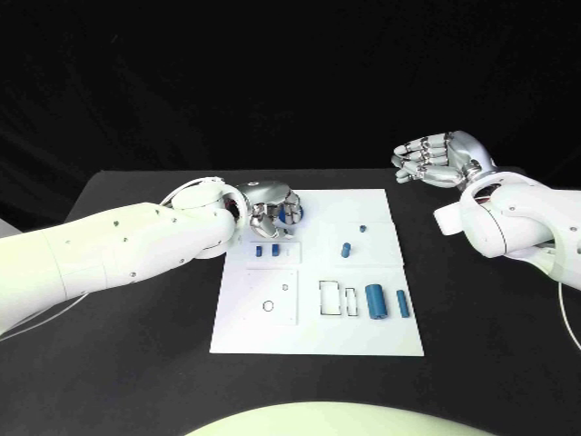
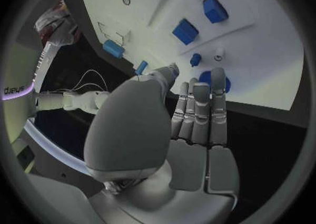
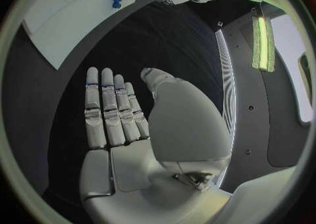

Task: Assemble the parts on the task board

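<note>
The white task board [image 1: 320,322] lies in the middle of the table. My left hand [image 1: 271,207] hovers over its far left corner, fingers stretched out and holding nothing; in the left wrist view its fingertips [image 2: 200,87] reach a round blue part [image 2: 225,83], which they partly hide. Two blue blocks [image 1: 269,250] sit just nearer than that hand. A small blue peg [image 1: 346,249], a thick blue cylinder [image 1: 374,302] and a thinner one [image 1: 403,303] lie further right. My right hand [image 1: 438,159] is raised past the board's far right corner, its palm empty and fingers [image 3: 108,108] straight.
Outlined slots [image 1: 332,298] and small holes [image 1: 272,305] mark the near half of the board. The black table [image 1: 147,336] surrounds the board on all sides. A tiny blue piece [image 1: 364,228] sits near the board's far right.
</note>
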`<control>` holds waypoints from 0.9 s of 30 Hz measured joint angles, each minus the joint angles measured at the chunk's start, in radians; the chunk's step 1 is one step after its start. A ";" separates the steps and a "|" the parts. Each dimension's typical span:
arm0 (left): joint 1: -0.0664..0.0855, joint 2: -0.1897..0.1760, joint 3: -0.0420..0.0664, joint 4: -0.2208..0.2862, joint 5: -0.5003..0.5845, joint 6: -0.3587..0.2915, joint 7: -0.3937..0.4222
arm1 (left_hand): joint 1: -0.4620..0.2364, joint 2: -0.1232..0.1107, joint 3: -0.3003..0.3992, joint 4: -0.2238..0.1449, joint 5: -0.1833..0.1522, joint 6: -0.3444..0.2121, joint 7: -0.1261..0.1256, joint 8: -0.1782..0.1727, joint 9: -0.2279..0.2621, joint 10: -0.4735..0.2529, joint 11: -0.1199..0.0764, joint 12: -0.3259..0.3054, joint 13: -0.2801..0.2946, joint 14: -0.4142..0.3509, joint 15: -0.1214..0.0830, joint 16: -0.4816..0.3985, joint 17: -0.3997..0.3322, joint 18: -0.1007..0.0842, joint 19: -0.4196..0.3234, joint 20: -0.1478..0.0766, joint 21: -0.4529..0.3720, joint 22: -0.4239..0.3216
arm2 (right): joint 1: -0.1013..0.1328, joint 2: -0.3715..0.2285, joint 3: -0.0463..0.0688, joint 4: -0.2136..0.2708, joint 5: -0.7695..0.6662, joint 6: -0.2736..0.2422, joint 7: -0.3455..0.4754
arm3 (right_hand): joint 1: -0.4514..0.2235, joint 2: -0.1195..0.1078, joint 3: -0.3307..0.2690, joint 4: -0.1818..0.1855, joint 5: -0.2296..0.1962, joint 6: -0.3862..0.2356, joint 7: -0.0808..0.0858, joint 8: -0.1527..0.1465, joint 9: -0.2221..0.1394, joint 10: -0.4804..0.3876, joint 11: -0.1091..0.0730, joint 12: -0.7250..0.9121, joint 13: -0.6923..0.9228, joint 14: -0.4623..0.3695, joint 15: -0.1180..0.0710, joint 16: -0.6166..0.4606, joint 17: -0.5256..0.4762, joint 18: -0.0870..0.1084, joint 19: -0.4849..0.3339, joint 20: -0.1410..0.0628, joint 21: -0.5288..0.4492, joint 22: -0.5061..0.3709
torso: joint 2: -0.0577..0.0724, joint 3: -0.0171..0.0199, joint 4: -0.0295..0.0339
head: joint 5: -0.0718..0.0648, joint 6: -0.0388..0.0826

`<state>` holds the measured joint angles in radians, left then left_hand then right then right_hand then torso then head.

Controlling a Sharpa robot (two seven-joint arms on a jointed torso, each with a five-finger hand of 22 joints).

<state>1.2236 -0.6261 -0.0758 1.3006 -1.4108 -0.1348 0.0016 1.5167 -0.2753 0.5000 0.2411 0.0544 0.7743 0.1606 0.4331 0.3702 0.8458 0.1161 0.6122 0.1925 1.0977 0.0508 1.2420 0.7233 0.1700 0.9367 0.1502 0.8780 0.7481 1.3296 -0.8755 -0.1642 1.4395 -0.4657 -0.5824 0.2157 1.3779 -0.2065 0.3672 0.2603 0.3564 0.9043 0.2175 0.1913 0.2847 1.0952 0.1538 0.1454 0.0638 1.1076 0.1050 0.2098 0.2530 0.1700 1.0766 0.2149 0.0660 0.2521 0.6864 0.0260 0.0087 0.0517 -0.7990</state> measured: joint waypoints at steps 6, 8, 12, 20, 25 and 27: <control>-0.001 0.027 -0.003 -0.034 -0.024 0.009 -0.011 | -0.009 0.001 0.010 -0.010 0.000 0.004 -0.004 0.000 -0.002 0.003 -0.003 0.021 0.007 0.043 -0.004 0.060 0.068 0.000 0.011 -0.004 0.023 0.019 | -0.001 0.002 0.000 0.000 0.000 0.002 0.000 | 0.000 0.000 0.003 -0.003 0.004 0.000 0.000 0.000 0.000 0.000 0.000 -0.004 0.000 0.000 0.000 -0.005 -0.001 0.000 0.004 -0.004 0.000 -0.002 | 0.000 0.0003 -0.0001 | 0.000 0.000; -0.001 0.032 -0.003 -0.041 -0.029 0.009 -0.014 | -0.009 0.001 0.018 -0.012 0.000 0.004 -0.004 0.000 -0.003 0.003 -0.003 0.025 0.007 0.053 -0.004 0.070 0.078 0.000 0.014 -0.007 0.031 0.024 | -0.001 0.002 0.000 0.000 0.000 0.002 0.000 | 0.000 0.000 0.003 -0.003 0.004 0.000 0.000 0.000 0.000 0.000 0.000 -0.004 0.000 0.000 0.000 -0.005 -0.001 0.000 0.004 -0.004 0.000 -0.002 | 0.000 0.0003 -0.0001 | 0.000 0.000; -0.001 0.037 -0.003 -0.050 -0.036 0.015 -0.021 | -0.009 0.001 0.023 -0.015 0.000 0.013 -0.009 0.000 -0.003 0.003 -0.003 0.026 0.008 0.053 -0.004 0.072 0.078 0.000 0.014 -0.007 0.033 0.029 | -0.001 0.001 0.000 0.001 0.001 0.003 0.000 | 0.000 0.000 0.003 -0.003 0.004 0.000 0.000 0.000 0.000 0.000 0.000 -0.004 0.000 0.000 0.000 -0.005 -0.001 0.000 0.004 -0.004 0.000 -0.003 | 0.000 0.0009 -0.0005 | -0.002 0.001; -0.001 0.043 -0.005 -0.057 -0.043 0.053 -0.039 | -0.013 0.005 0.036 -0.019 0.000 0.031 -0.016 0.005 -0.005 0.009 -0.009 0.030 0.008 0.062 -0.013 0.091 0.093 0.000 0.031 -0.007 0.064 0.060 | -0.001 0.001 0.000 0.003 0.001 0.004 0.000 | 0.000 0.000 0.003 -0.003 0.004 0.001 -0.001 0.000 0.000 0.000 0.000 -0.004 0.000 0.000 0.000 -0.005 -0.001 0.000 0.004 -0.004 0.000 -0.003 | 0.000 0.0014 0.0004 | -0.002 -0.003; -0.001 0.045 -0.005 -0.057 -0.043 0.072 -0.045 | -0.024 0.008 0.047 -0.024 0.000 0.049 -0.017 0.005 -0.010 0.032 -0.018 0.041 0.008 0.121 -0.016 0.137 0.167 0.000 0.085 -0.013 0.134 0.135 | -0.001 0.003 0.000 0.003 0.001 0.005 0.000 | 0.000 0.000 0.003 -0.003 0.004 0.001 -0.001 0.000 0.000 0.000 0.000 -0.004 0.000 0.000 0.000 -0.005 -0.001 0.000 0.004 -0.004 0.000 -0.003 | -0.001 0.0014 0.0014 | -0.001 -0.004; -0.001 0.045 -0.005 -0.057 -0.042 0.078 -0.048 | -0.026 0.008 0.049 -0.022 0.000 0.052 -0.016 0.005 -0.010 0.034 -0.020 0.041 0.008 0.125 -0.018 0.143 0.178 0.000 0.090 -0.014 0.145 0.146 | -0.001 0.003 0.000 0.003 0.001 0.005 0.000 | 0.000 0.000 0.003 -0.003 0.004 0.001 -0.001 0.000 0.000 0.000 0.000 -0.004 0.000 0.000 0.000 -0.005 -0.001 0.000 0.004 -0.004 0.000 -0.003 | 0.000 0.0015 0.0015 | -0.001 -0.004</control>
<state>1.2227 -0.5812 -0.0808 1.2436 -1.4530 -0.0567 -0.0460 1.4905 -0.2673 0.5490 0.2191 0.0544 0.8264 0.1449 0.4383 0.3602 0.8803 0.0961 0.6535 0.2008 1.2232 0.0324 1.3846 0.9015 0.1699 1.0270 0.1358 1.0228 0.8939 1.3282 -0.8724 -0.1641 1.4421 -0.4648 -0.5774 0.2160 1.3778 -0.2066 0.3699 0.2576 0.3601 0.9051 0.2164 0.1914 0.2848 1.0952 0.1538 0.1415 0.0638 1.1075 0.1051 0.2044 0.2522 0.1700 1.0805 0.2111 0.0660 0.2488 0.6859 0.0275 0.0103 0.0510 -0.8031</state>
